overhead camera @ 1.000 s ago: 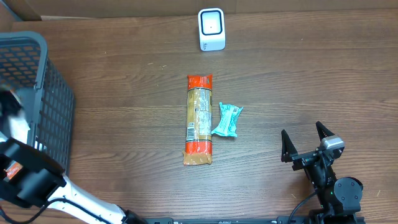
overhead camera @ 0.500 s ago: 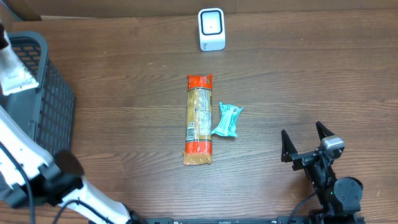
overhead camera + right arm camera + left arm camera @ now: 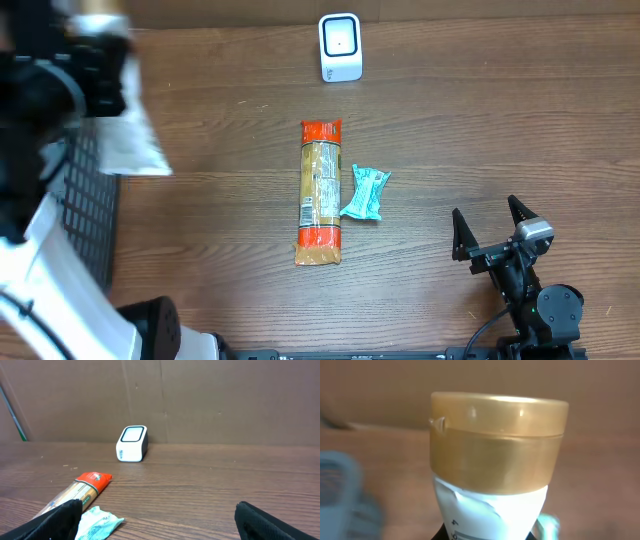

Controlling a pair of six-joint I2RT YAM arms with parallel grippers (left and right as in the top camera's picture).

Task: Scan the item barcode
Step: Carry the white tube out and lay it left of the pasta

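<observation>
Left gripper (image 3: 95,75) clamps one tube (image 3: 490,505), right gripper (image 3: 487,215) gapes empty; one pasta pack (image 3: 320,193), one sachet (image 3: 365,192), one scanner (image 3: 340,46).

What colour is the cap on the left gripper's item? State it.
Gold cap, clearest in the left wrist view.

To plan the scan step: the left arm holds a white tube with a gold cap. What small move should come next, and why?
Probably carry the tube rightward toward the scanner. It hangs by the basket, well apart from the scanner, and the right gripper sits open and empty.
</observation>
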